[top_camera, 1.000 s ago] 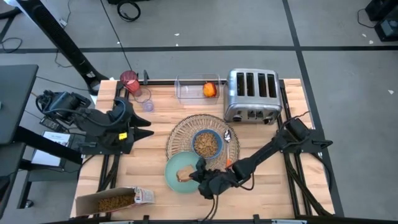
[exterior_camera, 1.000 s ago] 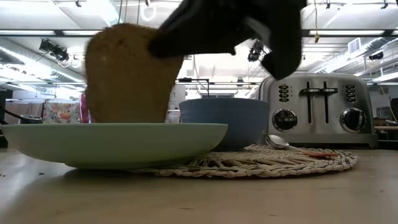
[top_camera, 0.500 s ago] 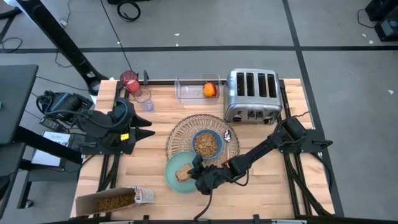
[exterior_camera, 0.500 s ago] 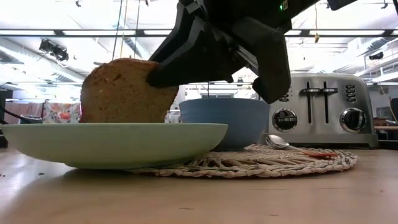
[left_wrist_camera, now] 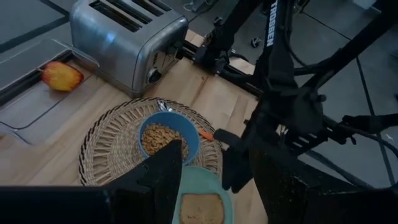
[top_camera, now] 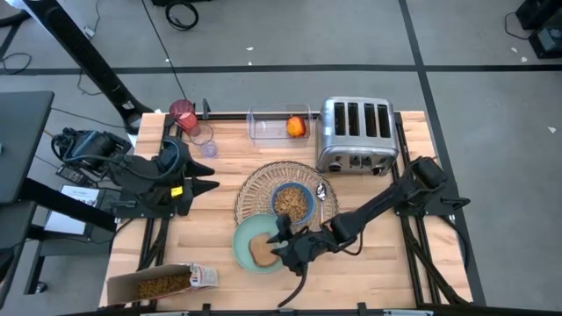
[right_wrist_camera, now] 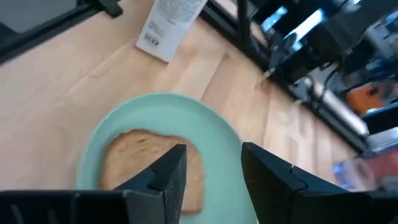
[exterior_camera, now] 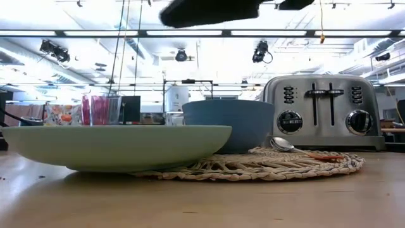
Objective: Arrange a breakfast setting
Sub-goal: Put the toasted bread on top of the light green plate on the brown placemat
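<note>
We see a slice of toast [top_camera: 262, 253] lying flat on the pale green plate [top_camera: 243, 237] at the near edge of the woven placemat [top_camera: 255, 186]. The right gripper [right_wrist_camera: 211, 169] hovers just above it, its fingers [right_wrist_camera: 168, 171] apart and empty. A blue bowl [top_camera: 291, 203] of cereal sits at the placemat's centre, a spoon [top_camera: 321, 192] just to its right. The silver toaster [top_camera: 356, 134] stands at the far right of the surface; an orange-red fruit [top_camera: 297, 126] rests in a clear tray [top_camera: 269, 125] to its left. On the right arm we read "TROSSEN" [left_wrist_camera: 272, 25]. The left gripper [top_camera: 207, 178] waits at the left, fingers parted, holding nothing.
</note>
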`<state>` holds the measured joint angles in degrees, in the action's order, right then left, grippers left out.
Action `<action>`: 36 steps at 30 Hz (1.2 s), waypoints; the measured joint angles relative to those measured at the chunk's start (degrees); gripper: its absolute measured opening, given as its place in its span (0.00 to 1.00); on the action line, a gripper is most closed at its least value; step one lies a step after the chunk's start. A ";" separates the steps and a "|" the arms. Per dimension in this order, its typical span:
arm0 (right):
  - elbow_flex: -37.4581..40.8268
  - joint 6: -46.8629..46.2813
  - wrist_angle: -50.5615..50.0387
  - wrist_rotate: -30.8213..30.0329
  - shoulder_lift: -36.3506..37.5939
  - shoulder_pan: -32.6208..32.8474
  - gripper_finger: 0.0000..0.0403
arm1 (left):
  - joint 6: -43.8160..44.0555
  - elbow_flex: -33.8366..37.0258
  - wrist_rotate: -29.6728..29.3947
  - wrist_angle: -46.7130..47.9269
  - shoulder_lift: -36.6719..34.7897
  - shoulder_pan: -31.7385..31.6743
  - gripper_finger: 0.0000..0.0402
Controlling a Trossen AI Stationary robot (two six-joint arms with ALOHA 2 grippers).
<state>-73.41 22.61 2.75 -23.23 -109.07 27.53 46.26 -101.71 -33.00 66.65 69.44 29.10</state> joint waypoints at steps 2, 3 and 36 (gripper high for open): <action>0.00 -3.19 -3.90 0.59 1.54 -0.02 0.40 | 0.59 0.00 -0.13 -0.04 0.52 0.00 0.48; 0.00 -5.35 -5.93 0.91 2.57 -0.02 0.40 | 1.01 0.00 -0.32 0.00 0.76 0.00 0.48; -12.96 -21.09 -14.79 12.52 -15.59 -5.56 0.39 | 2.67 0.02 0.25 -0.35 9.43 1.03 0.48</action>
<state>-86.37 1.52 -12.03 -10.70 -124.66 21.97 48.93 -101.69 -32.75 66.30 78.87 30.13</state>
